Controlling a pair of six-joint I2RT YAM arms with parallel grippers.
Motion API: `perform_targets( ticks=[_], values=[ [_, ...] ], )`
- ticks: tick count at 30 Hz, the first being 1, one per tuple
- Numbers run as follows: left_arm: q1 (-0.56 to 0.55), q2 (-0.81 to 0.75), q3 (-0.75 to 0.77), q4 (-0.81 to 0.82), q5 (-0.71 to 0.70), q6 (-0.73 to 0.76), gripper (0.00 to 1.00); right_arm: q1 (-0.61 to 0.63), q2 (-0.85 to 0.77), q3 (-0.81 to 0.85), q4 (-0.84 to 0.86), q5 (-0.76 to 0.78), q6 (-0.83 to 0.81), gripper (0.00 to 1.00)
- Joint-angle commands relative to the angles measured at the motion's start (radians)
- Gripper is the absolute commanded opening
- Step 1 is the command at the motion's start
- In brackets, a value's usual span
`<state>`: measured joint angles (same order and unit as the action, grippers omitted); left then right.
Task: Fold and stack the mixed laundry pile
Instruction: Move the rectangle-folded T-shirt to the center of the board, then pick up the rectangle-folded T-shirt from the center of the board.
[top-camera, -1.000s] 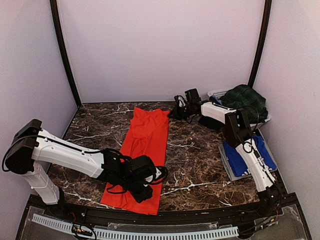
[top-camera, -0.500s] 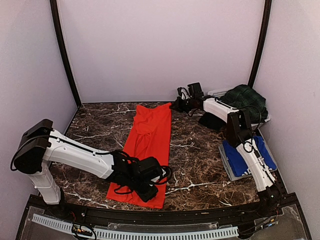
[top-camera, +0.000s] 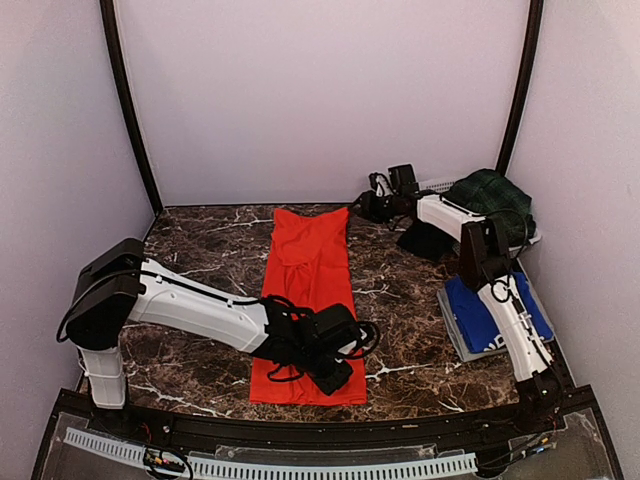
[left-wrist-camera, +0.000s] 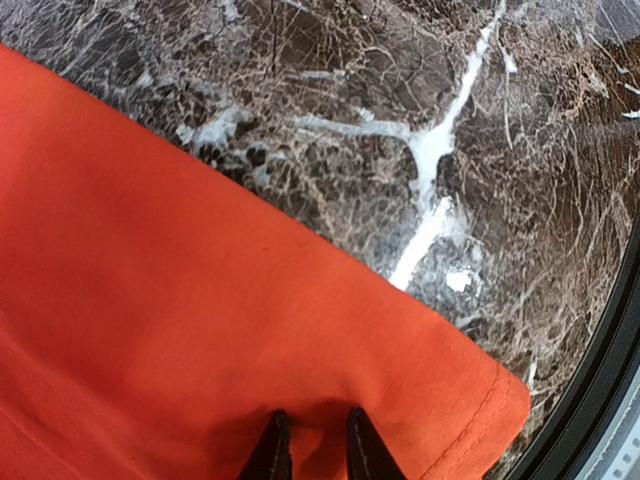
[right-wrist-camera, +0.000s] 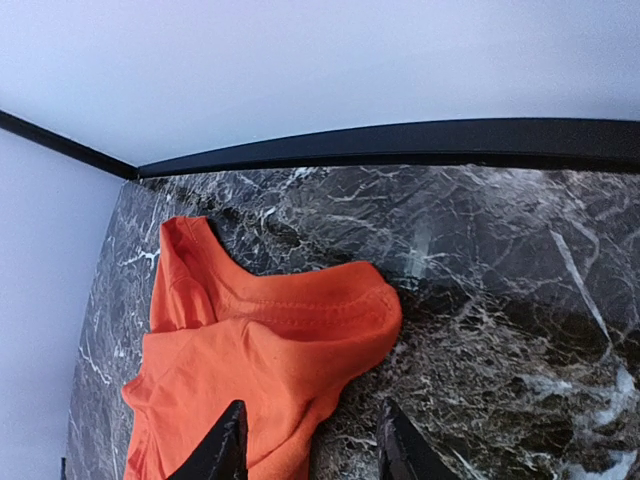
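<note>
The red-orange T-shirt (top-camera: 310, 280) lies as a long, narrow folded strip on the dark marble table, running from far to near. My left gripper (top-camera: 338, 372) is at its near right corner. In the left wrist view the gripper (left-wrist-camera: 312, 440) is part open, its fingertips on the shirt (left-wrist-camera: 150, 300). My right gripper (top-camera: 362, 208) is at the shirt's far right corner. In the right wrist view it (right-wrist-camera: 310, 445) is open, its jaws wide apart over the shirt's collar end (right-wrist-camera: 260, 340). The green tartan skirt (top-camera: 490, 200), a black garment (top-camera: 425, 240) and the royal blue T-shirt (top-camera: 472, 318) are at the right.
The white slotted basket (top-camera: 435, 185) stands at the back right under the skirt. The grey tray (top-camera: 450, 330) holds the blue T-shirt by the right wall. A black rail (left-wrist-camera: 600, 380) edges the table at the near side.
Both grippers moved to the right and the shirt went with them, now lying straighter and further right. The right gripper also moved toward the back wall.
</note>
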<state>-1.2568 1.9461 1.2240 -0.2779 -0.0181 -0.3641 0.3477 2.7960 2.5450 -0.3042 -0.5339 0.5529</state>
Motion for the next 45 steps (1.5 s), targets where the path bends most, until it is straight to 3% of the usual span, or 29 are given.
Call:
perform_targets(
  ticks=[1,6,12,16,21,27,36,45],
  values=[
    [-0.003,0.023,0.059,-0.061,0.015,0.025,0.2,-0.014,-0.15,-0.086,0.032,-0.004,-0.028,0.48],
    [-0.005,-0.008,0.152,-0.126,0.04,0.043,0.26,-0.018,-0.295,-0.235,0.012,-0.031,-0.074,0.52],
    [-0.005,-0.155,0.12,-0.132,0.046,0.036,0.36,-0.016,-0.548,-0.568,0.063,-0.103,-0.089,0.5],
    [0.061,-0.308,-0.045,-0.088,0.05,-0.108,0.37,0.008,-0.789,-0.932,0.157,-0.14,-0.071,0.48],
    [0.193,-0.561,-0.338,-0.06,0.084,-0.359,0.37,0.104,-1.05,-1.278,0.1,-0.121,-0.12,0.46],
    [0.227,-0.753,-0.541,-0.15,0.098,-0.533,0.35,0.217,-1.25,-1.645,0.082,-0.114,-0.062,0.42],
    [0.223,-0.907,-0.734,-0.089,0.208,-0.677,0.34,0.389,-1.348,-1.879,0.142,-0.123,0.075,0.41],
    [0.15,-0.786,-0.766,0.042,0.222,-0.736,0.34,0.514,-1.268,-1.927,0.253,-0.133,0.156,0.41]
  ],
)
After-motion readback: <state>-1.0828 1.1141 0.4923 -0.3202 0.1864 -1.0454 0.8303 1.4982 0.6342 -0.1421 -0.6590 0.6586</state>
